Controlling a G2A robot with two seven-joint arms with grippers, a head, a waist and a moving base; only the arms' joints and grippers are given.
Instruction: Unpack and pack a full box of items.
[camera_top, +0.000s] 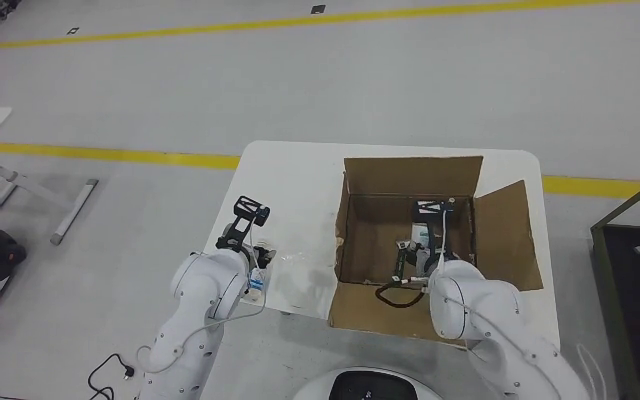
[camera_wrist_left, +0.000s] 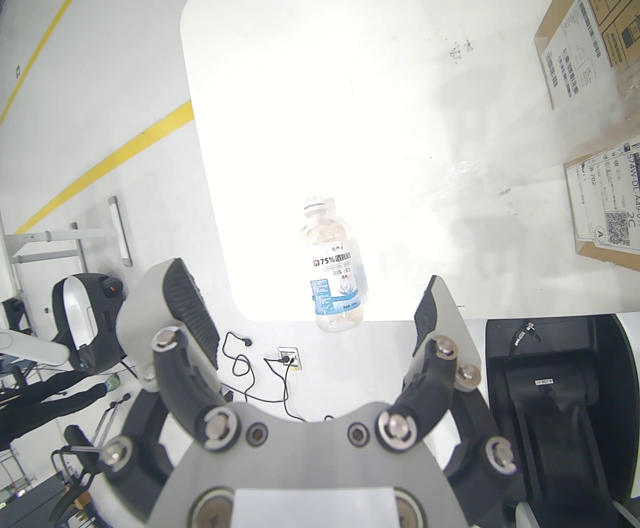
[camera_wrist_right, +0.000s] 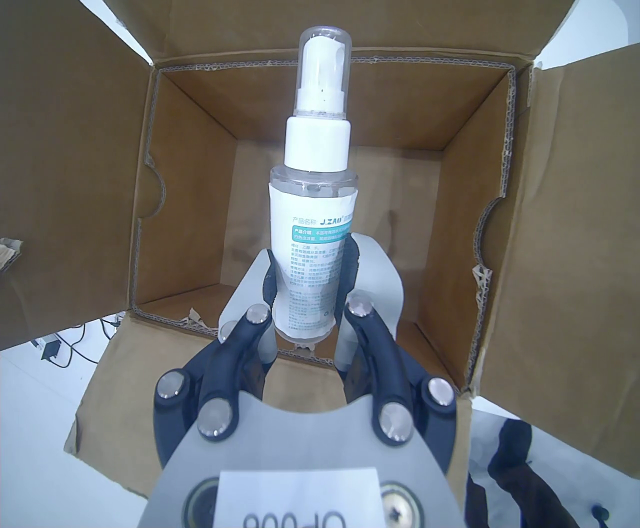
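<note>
A clear bottle (camera_wrist_left: 332, 270) with a blue and white label lies on the white table (camera_wrist_left: 280, 125) close to its near edge, its cap pointing away from that edge. My left gripper (camera_wrist_left: 305, 282) hangs open above it, one finger on either side, not touching. In the top view the left gripper (camera_top: 250, 225) is over the table's left part. My right gripper (camera_wrist_right: 311, 260) is shut on a white spray bottle (camera_wrist_right: 315, 200) with a clear cap, held over the open cardboard box (camera_wrist_right: 100, 150). The box's inside shows bare cardboard. The right gripper (camera_top: 432, 215) is within the box's (camera_top: 410, 175) outline.
A crumpled clear plastic bag (camera_top: 300, 280) lies on the table between the bottle and the box. The box's flaps (camera_top: 510, 235) stand open on all sides. Shipping labels (camera_wrist_left: 580, 55) cover the box's outer wall. The far left part of the table is bare.
</note>
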